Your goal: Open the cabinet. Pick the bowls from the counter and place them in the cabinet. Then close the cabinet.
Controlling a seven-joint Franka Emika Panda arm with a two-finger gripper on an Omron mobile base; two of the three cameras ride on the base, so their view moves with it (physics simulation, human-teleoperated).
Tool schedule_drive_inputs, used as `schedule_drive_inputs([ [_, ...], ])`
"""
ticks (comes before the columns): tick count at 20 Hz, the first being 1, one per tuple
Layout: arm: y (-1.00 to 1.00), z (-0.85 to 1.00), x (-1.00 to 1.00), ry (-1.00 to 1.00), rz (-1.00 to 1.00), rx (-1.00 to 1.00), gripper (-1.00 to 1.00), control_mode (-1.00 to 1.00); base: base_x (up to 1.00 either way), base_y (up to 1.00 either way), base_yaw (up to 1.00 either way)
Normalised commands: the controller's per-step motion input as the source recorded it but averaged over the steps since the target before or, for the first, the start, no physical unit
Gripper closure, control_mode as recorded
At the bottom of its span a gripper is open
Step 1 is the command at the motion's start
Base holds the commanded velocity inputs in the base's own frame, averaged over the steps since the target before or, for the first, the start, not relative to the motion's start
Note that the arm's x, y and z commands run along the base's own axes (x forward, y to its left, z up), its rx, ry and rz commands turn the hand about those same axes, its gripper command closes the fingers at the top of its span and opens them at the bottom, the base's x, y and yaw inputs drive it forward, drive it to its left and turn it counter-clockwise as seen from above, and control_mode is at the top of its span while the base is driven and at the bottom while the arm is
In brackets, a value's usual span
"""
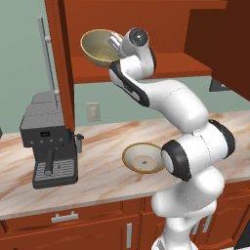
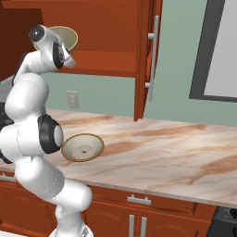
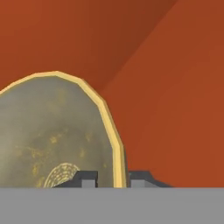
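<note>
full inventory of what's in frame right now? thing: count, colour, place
deep bowl: 1, tan, held at cabinet shelf height
shallow bowl: 1, tan with cream inside, on counter
cabinet: 1, red-brown, doors open, above counter
counter: 1, beige-pink marble
coffee machine: 1, grey, counter's left end
wall outlet: 1, white, green wall
drawers and doors: red-brown, below counter
tool: 1, dark tips, shut on deep bowl's rim
arm: 1, white
</note>
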Motion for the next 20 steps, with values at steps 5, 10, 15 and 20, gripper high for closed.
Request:
schedule_drive_inputs([
  [5,0.22,0.02,0.13,-0.03,0.00,-0.02,-1.00,-1.00,0.00,0.00,0.00],
  [10,-0.35,0.10,-0.28,-0.13,0.00,0.03,-1.00,-1.00,0.00,0.00,0.00],
  [15,-0.58,0.21,-0.51,-0.19,0.00,0.05,-1.00,-1.00,0.00,0.00,0.00],
  [20,-0.55,0.33,-0.81,-0.12,0.00,0.05,-1.00,-1.00,0.00,0.00,0.00],
])
